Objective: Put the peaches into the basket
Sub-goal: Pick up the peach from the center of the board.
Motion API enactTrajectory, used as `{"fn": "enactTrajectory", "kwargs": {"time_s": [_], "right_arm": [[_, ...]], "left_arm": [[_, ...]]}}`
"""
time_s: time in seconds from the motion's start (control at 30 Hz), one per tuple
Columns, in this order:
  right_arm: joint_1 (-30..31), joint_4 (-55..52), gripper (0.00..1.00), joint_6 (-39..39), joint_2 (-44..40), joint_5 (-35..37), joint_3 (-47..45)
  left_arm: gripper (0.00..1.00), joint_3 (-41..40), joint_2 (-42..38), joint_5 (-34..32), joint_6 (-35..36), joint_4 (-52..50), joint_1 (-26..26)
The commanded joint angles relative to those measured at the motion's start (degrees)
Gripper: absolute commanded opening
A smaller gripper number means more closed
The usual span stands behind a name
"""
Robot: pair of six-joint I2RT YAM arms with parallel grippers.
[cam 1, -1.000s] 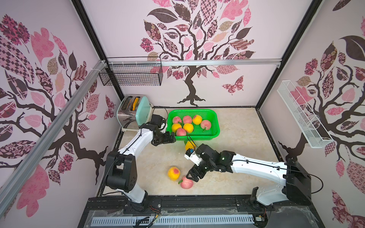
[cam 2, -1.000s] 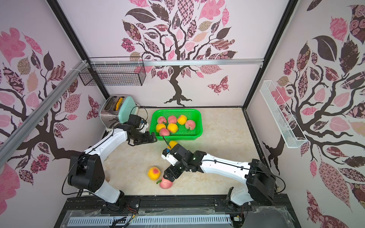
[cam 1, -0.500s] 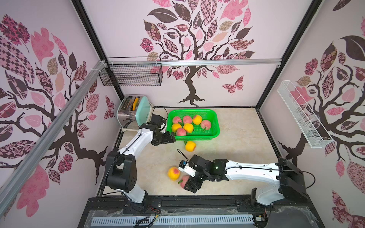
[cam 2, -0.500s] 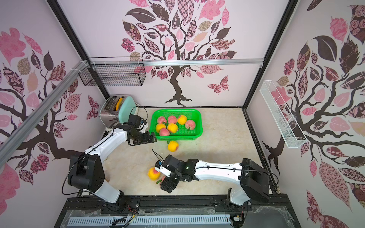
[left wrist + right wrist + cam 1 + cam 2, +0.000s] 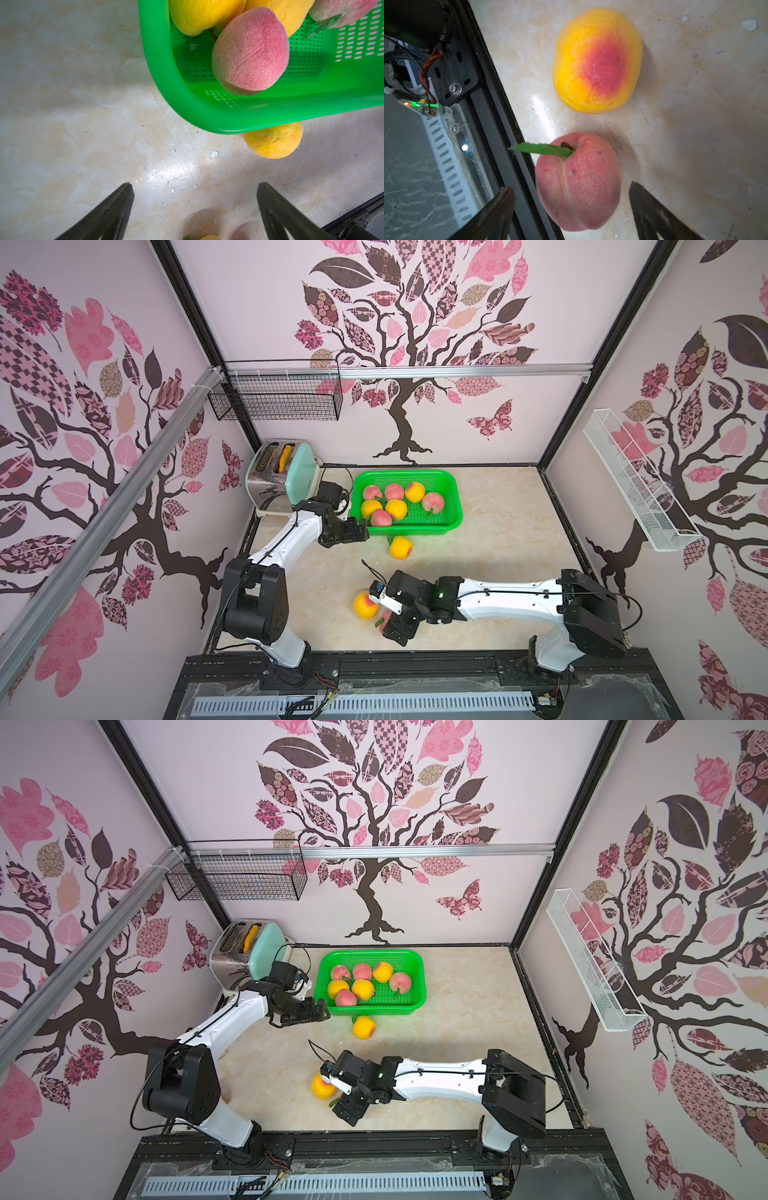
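Observation:
The green basket [image 5: 415, 530] [image 5: 374, 1011] stands at the back and holds several peaches [image 5: 395, 509]. One yellow peach [image 5: 401, 547] [image 5: 274, 141] lies on the floor against the basket's front wall. Near the front edge lie a yellow peach [image 5: 365, 605] [image 5: 598, 62] and a pink peach [image 5: 579, 187] side by side. My right gripper [image 5: 395, 622] [image 5: 571, 187] is open and straddles the pink peach, with a gap on each side. My left gripper [image 5: 363, 531] [image 5: 195, 193] is open and holds nothing, by the basket's front left corner [image 5: 187, 108].
A toaster [image 5: 282, 472] stands at the back left beside the basket. A black wire basket [image 5: 274, 398] hangs on the back wall and a white wire rack [image 5: 636, 485] on the right wall. The black front rail [image 5: 500, 124] runs close by the pink peach.
My right arm has swung from the middle of the floor toward the front and come down around the pink peach, its jaws staying open. The left arm has not moved.

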Motion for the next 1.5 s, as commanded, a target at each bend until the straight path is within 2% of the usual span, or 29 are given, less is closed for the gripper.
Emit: {"fn": "enactTrajectory", "kwargs": {"time_s": [0.0, 0.4, 0.57, 0.73, 1.07, 1.27, 1.47], "right_arm": [[0.93, -0.08, 0.89, -0.48, 1.17, 1.21, 1.88], [2.01, -0.95, 0.87, -0.36, 3.86, 4.22, 2.02], [2.00, -1.05, 0.79, -0.29, 4.26, 5.32, 1.97], [1.99, -0.02, 0.71, -0.04, 2.38, 4.97, 0.96], [1.63, -2.14, 0.70, -2.55, -6.32, 8.96, 4.44], [-1.56, -3.72, 0.70, -5.08, -10.73, 11.12, 8.67], [-7.93, -2.78, 0.69, -6.39, -13.51, 11.29, 10.71]], "left_arm": [[0.97, -0.54, -1.46, -0.46, 0.18, 0.28, 0.31], [0.97, -0.36, -1.11, 0.00, 0.23, 0.15, 0.29], [0.97, -0.45, -1.46, -0.48, 0.19, 0.26, 0.32], [0.97, -0.54, -1.52, -0.56, 0.26, 0.23, 0.29], [0.97, -0.40, -1.68, -0.22, 0.21, 0.21, 0.29], [0.97, -0.45, -2.20, -0.28, 0.19, 0.21, 0.28], [0.97, -0.46, -2.24, -0.04, 0.17, 0.30, 0.30]]}}
